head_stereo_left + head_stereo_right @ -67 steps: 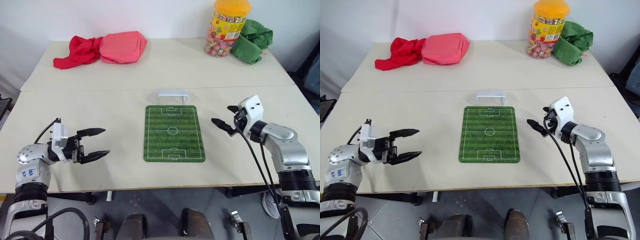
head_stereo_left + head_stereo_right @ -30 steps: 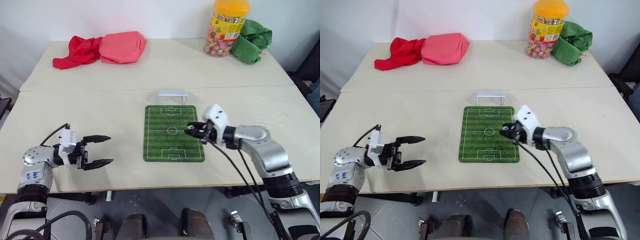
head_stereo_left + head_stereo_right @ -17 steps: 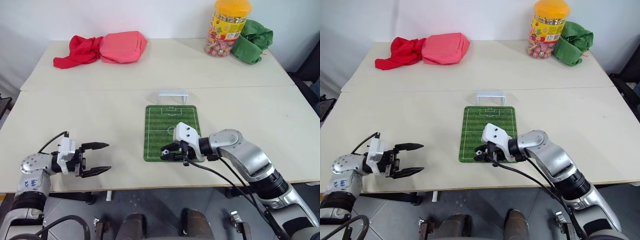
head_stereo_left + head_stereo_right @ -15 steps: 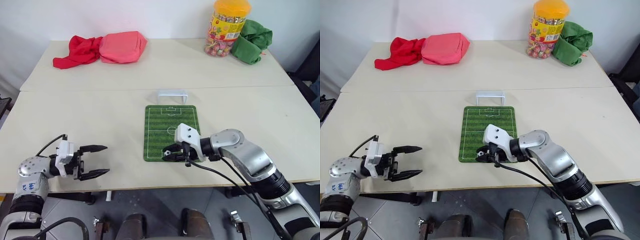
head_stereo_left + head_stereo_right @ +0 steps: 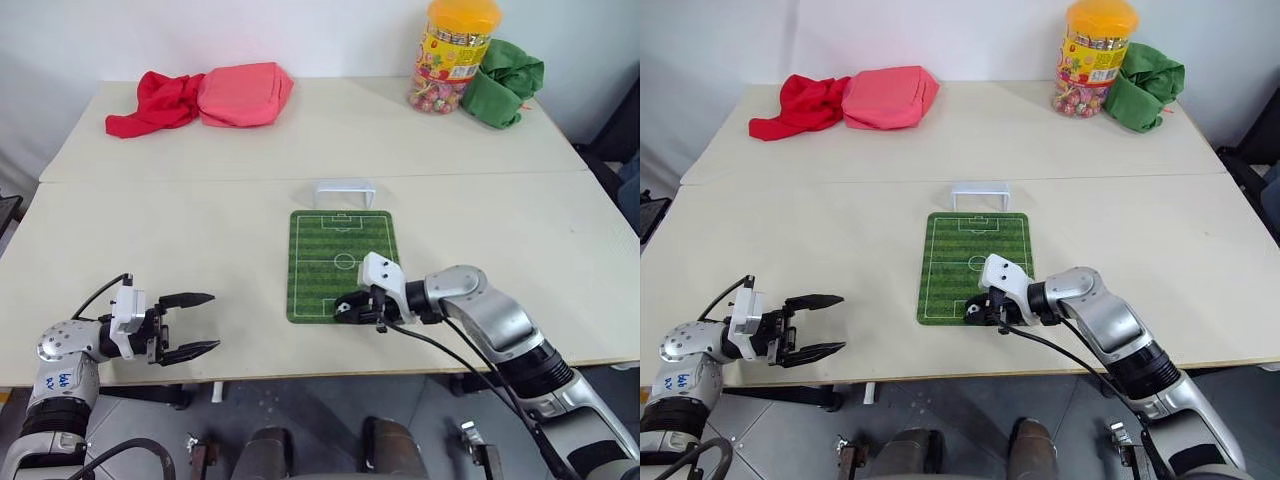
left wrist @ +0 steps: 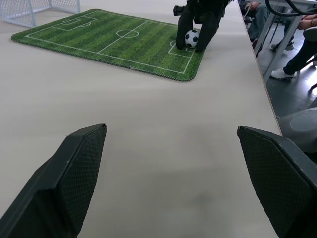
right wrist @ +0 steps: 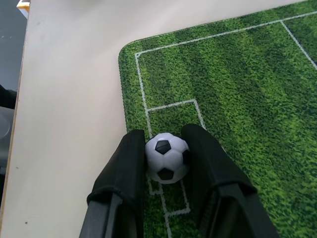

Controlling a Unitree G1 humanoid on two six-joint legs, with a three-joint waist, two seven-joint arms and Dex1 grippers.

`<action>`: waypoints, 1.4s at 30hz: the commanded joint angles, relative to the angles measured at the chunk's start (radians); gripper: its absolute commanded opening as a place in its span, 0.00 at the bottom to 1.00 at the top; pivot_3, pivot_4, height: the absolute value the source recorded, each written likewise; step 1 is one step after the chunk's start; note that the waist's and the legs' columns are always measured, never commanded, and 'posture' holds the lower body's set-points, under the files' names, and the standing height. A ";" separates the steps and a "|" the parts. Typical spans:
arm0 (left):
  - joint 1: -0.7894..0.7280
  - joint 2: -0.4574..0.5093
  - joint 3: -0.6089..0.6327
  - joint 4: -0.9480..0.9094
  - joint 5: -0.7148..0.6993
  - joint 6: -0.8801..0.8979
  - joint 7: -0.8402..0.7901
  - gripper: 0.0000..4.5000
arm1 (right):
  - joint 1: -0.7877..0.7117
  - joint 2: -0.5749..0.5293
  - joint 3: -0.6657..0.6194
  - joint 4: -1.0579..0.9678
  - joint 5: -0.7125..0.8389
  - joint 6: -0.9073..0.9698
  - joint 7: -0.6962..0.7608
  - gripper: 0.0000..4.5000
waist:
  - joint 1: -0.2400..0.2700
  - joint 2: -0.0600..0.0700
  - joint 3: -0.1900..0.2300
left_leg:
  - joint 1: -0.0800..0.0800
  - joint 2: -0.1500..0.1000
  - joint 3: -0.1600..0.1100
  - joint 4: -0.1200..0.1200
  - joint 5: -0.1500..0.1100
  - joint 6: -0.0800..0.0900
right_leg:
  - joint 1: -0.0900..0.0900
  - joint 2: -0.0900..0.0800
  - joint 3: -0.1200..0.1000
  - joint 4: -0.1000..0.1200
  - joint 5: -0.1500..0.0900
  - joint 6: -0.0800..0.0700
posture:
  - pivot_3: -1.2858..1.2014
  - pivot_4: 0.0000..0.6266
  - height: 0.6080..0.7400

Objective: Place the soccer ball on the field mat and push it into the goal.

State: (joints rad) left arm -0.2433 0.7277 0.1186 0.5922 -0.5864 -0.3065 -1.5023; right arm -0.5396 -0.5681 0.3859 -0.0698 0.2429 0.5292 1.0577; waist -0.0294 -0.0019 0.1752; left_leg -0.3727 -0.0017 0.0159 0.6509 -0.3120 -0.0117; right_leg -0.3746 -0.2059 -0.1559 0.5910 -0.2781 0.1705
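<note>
Two fingers of right gripper (image 7: 166, 166) pinched soccer ball (image 7: 167, 157), low over field mat (image 5: 345, 225) at its 6 o'clock end, prob. so goal (image 5: 345, 189) at 12 lay straight ahead. Left gripper (image 5: 195, 324) idle, spread wide.

Legible text: almost none.

Handwritten blue marks on the silver metal forearm shell of the left arm (image 5: 62, 380), just behind the left gripper; characters too small to read with confidence.

Printed multicolour label on the clear plastic candy jar with orange lid (image 5: 448, 55), at the far right of the beige table, touching the green cloth bundle (image 5: 503, 68); the lettering cannot be made out.

Flat green rectangular field mat (image 5: 346, 245), mid-table: white pitch lines only, with no letters or numbers that I can make out.
</note>
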 commanded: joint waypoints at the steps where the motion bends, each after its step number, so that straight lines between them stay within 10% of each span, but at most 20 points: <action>1: 0.000 0.013 0.028 -0.023 -0.003 -0.002 -0.102 1.00 | 0.008 0.013 -0.016 0.009 -0.010 -0.019 -0.007 0.19 | 0.000 0.000 0.000 | 0.000 0.000 0.000 0.000 0.000 0.000 | 0.000 0.000 0.000 0.000 0.000 0.000 | 0.52 0.24 1.00; 7: -0.008 0.012 0.028 -0.021 -0.002 0.000 -0.102 1.00 | 0.006 0.023 -0.018 0.009 -0.011 -0.020 -0.002 0.19 | 0.000 0.000 0.000 | 0.000 0.000 0.000 0.000 0.000 0.000 | 0.000 0.000 0.000 0.000 0.000 0.000 | 0.52 0.24 1.00; 11: -0.019 0.012 0.028 -0.016 0.000 0.001 -0.101 1.00 | 0.010 0.023 -0.025 -0.001 -0.013 -0.033 -0.005 0.55 | 0.001 0.000 0.000 | 0.000 0.000 0.000 0.000 0.000 0.000 | 0.000 0.000 0.000 0.000 0.000 0.000 | 0.52 0.24 1.00; 30: -0.073 -0.013 0.017 0.024 0.015 -0.005 -0.104 1.00 | -0.062 0.010 -0.092 -0.126 0.039 0.014 0.015 0.55 | 0.001 0.000 0.000 | 0.000 0.000 0.000 0.000 0.000 0.000 | 0.000 0.000 0.000 0.000 0.000 0.000 | 0.52 0.24 1.00; 38: -0.094 -0.014 -0.003 0.044 0.010 -0.016 -0.112 1.00 | 0.031 -0.061 -0.077 -0.286 0.049 0.066 0.026 0.05 | 0.005 -0.001 0.000 | 0.000 0.000 0.000 0.000 0.000 0.000 | 0.000 0.000 0.000 0.000 0.000 0.000 | 0.52 0.24 1.00; 42: -0.099 -0.014 -0.009 0.047 0.007 -0.017 -0.112 1.00 | 0.074 -0.075 -0.058 -0.300 0.035 0.048 0.027 0.01 | 0.003 -0.001 0.000 | 0.000 0.000 0.000 0.001 0.000 0.000 | 0.000 0.000 0.000 0.000 0.000 0.000 | 0.52 0.24 1.00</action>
State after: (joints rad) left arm -0.3315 0.7062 0.1065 0.6430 -0.5717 -0.3103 -1.5024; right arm -0.4644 -0.6331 0.3265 -0.3277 0.2735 0.5901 1.0793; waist -0.0260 -0.0027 0.1753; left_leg -0.3728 -0.0014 0.0162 0.6518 -0.3125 -0.0117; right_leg -0.3743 -0.2056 -0.1558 0.5911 -0.2780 0.1704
